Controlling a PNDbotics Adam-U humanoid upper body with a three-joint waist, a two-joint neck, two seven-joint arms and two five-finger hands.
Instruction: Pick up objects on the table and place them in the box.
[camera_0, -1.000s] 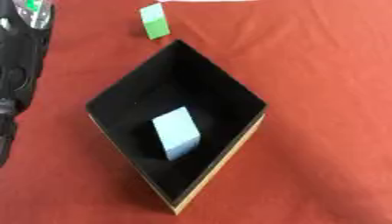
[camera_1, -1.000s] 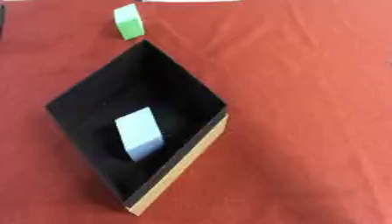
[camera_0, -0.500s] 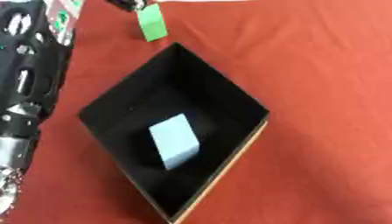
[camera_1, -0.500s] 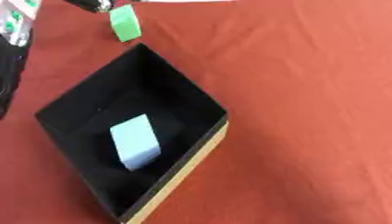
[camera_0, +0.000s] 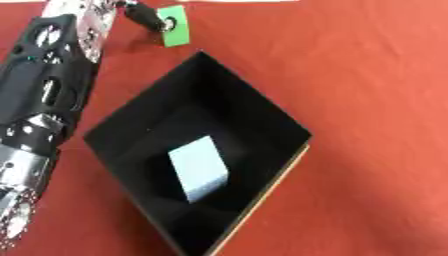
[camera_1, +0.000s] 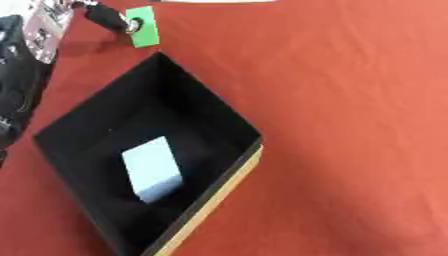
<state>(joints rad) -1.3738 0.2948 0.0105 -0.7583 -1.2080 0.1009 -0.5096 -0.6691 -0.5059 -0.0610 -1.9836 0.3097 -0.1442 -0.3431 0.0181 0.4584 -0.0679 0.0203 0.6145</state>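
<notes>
Left robot hand (camera_0: 140, 14) at the desk's (camera_0: 367, 75) far left edge, fingertips touching a green block (camera_0: 172, 26), grip unclear, black box (camera_0: 262, 107) holding a pale blue block (camera_0: 199, 167).

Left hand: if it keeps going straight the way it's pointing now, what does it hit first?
The green block. The left hand reaches toward the table's far side, a fingertip already at the block's near face. Whether it touches yet is unclear. Beyond lies bare red tablecloth.

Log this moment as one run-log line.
left hand: fingers at green block, grasp unclear | green block: on red cloth, outside box | black box: holds pale blue block | right hand: unseen
</notes>
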